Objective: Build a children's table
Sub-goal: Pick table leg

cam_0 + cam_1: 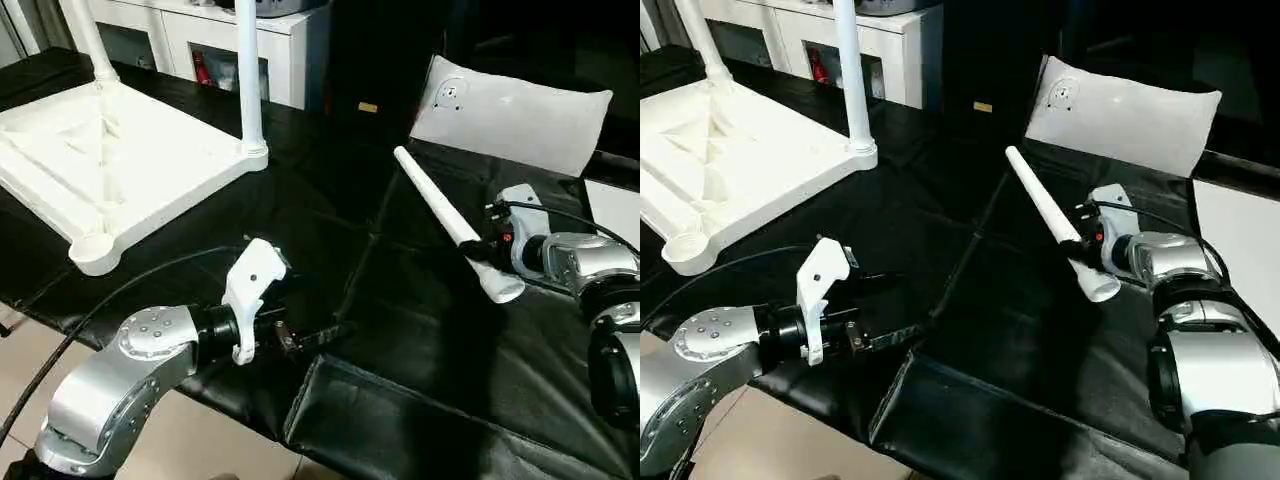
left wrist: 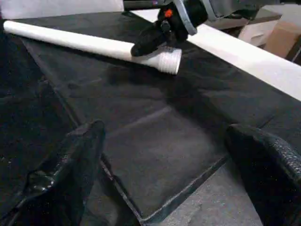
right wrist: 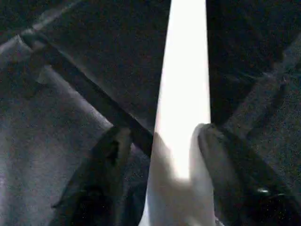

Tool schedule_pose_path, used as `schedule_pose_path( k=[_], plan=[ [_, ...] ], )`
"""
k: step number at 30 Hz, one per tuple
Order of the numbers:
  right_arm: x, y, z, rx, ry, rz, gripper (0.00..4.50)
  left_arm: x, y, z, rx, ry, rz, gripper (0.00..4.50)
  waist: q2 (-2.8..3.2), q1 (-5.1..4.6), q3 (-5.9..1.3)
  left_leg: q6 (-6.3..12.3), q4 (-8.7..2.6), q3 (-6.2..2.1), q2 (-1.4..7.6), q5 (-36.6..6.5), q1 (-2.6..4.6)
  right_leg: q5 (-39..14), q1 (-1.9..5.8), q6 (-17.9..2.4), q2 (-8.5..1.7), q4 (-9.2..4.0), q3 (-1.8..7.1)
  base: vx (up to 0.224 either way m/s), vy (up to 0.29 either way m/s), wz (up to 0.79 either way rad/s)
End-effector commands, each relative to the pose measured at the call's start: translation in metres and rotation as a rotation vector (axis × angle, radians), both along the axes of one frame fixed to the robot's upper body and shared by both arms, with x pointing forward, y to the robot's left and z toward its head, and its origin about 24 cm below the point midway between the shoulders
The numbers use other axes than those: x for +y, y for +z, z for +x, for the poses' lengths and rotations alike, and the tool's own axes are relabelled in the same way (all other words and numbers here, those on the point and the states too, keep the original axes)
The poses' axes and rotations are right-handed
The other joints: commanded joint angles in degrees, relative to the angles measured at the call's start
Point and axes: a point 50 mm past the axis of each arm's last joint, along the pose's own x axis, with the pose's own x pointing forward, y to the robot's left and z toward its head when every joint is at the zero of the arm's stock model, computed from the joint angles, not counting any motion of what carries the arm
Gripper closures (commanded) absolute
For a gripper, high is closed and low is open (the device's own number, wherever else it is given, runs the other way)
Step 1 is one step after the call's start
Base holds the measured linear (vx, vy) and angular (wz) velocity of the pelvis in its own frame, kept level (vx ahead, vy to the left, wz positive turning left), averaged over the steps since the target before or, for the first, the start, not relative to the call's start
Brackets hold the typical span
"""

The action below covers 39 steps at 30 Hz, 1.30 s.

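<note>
Smooth tapered white tube leg on black matte cloth

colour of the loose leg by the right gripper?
White, lying on the black mat. The loose leg shows best in the left eye view.

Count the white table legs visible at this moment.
3. Two stand upright in the tabletop's corner sockets: far leg, near leg. The third leg lies on the black mat at the right gripper. Others may be hidden.
</note>
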Motion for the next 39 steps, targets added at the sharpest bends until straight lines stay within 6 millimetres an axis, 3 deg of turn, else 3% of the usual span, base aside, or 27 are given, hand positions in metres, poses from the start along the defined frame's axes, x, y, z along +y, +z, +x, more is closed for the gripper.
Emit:
schedule_pose_path(
  k=[1,7,11,19,30,37,38,39],
  plan=[
    [0.004,-0.009,-0.003,0.044,0.01,-0.022,1.51,-0.002,0.001,-0.003,0.002,-0.01,0.008,0.0,-0.51,0.18,-2.9,1.33,-3.81,1.72,-0.32,-15.9,-0.39,-22.6,2.67,-11.0,-2.18,-4.47,0.78,0.0,0.0,0.0],
    [0.003,-0.014,-0.005,0.064,0.008,-0.067,1.51,-0.001,0.0,-0.002,0.004,-0.011,0.016,0.0,-0.44,0.13,-2.94,1.1,-3.85,1.68,-0.31,-16.1,-0.37,-22.3,2.59,-11.1,-2.18,-4.45,0.8,0.0,0.0,0.0],
    [-0.001,-0.018,-0.007,0.071,-0.031,-0.119,1.51,-0.001,0.0,-0.002,0.004,-0.013,0.018,0.0,-0.15,0.26,-3.02,0.93,-3.89,1.71,-0.25,-14.6,-0.38,-19.2,2.77,-12.0,-2.12,-4.14,0.85,0.0,0.0,0.0],
    [-0.003,-0.015,-0.006,0.061,-0.026,-0.148,1.51,0.0,0.0,-0.002,0.001,-0.012,0.021,0.0,-0.48,0.3,-2.94,0.91,-3.89,1.75,-0.33,-15.9,-0.39,-21.1,2.73,-11.2,-2.13,-4.3,0.83,0.0,0.0,0.0],
    [0.0,-0.011,-0.004,0.061,0.005,-0.125,2.46,0.0,0.0,-0.004,0.0,-0.011,0.02,0.0,-0.54,0.3,-2.95,1.25,-3.89,1.78,-0.29,-14.9,-0.45,-20.0,2.82,-11.6,-2.19,-4.18,0.89,0.0,0.0,0.0],
    [0.002,-0.008,-0.001,0.034,0.013,-0.093,2.62,-0.001,-0.001,-0.004,-0.003,-0.008,0.019,0.0,-0.34,0.24,-2.92,1.09,-3.9,1.75,-0.25,-15.6,-0.33,-20.5,2.68,-11.5,-2.14,-4.25,0.87,0.0,0.0,0.0],
    [0.003,-0.007,0.0,0.023,0.021,-0.086,2.63,-0.001,-0.001,-0.004,-0.004,-0.007,0.02,0.0,-0.69,0.15,-2.93,1.16,-3.88,1.8,-0.24,-15.7,-0.37,-20.7,2.7,-11.4,-2.12,-4.31,0.86,0.0,0.0,0.0],
    [0.003,-0.007,0.0,0.023,0.021,-0.086,2.64,-0.001,-0.001,-0.004,-0.004,-0.007,0.02,0.0,-0.61,0.23,-2.95,1.19,-3.88,1.76,-0.24,-15.6,-0.35,-20.8,2.72,-11.4,-2.16,-4.25,0.86,0.0,0.0,0.0]
  ],
)
